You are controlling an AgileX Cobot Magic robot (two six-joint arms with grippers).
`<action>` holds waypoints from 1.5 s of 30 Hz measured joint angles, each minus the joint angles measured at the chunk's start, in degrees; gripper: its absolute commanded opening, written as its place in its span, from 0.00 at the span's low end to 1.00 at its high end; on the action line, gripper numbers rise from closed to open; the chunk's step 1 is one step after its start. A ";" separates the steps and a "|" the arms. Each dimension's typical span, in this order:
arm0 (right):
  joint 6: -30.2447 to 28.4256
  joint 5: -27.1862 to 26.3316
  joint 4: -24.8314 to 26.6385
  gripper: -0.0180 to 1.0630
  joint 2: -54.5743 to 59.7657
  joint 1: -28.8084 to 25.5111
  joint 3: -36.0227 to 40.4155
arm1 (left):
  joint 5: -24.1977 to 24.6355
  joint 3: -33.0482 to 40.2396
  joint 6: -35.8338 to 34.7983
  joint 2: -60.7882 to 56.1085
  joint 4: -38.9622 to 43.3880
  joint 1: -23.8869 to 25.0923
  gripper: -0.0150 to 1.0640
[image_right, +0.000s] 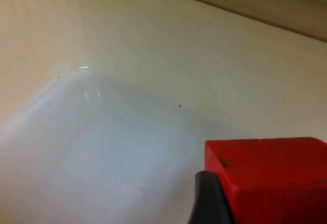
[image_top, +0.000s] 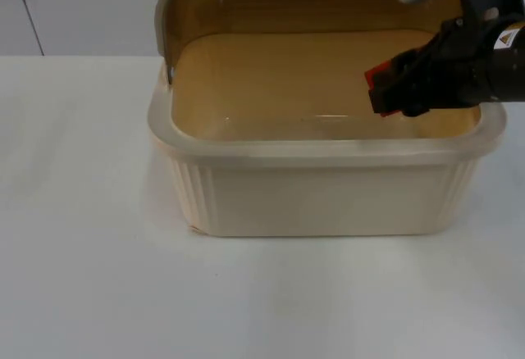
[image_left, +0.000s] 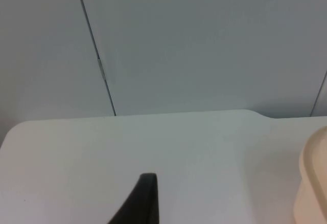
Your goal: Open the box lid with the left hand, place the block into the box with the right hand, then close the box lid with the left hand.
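A cream box (image_top: 328, 191) with ribbed walls stands in the middle of the table, its lid (image_top: 176, 2) swung up at the back. My right gripper (image_top: 392, 88) reaches in over the box's right side, shut on a red block (image_top: 376, 78) held above the box floor. In the right wrist view the red block (image_right: 271, 178) sits against a black fingertip (image_right: 207, 198), with the pale inside of the box (image_right: 102, 147) beyond it. In the left wrist view a black fingertip (image_left: 140, 201) hangs over the bare table, and the box's rim (image_left: 312, 183) stands off to one side.
White table top (image_top: 82, 277) lies around the box on the left and in front. The grey partition wall (image_left: 194, 45) with a vertical seam stands behind the table's far edge.
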 measured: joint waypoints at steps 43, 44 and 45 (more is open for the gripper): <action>1.65 37.23 -0.44 0.99 -30.04 6.71 0.00 | 1.39 0.00 0.66 0.00 -0.05 0.00 0.98; 1.64 38.60 -1.37 0.99 -31.72 6.71 0.00 | 1.52 0.00 0.77 0.00 -0.05 0.00 0.98; 1.64 38.60 -1.37 0.99 -31.72 6.71 0.00 | 1.52 0.00 0.77 0.00 -0.05 0.00 0.98</action>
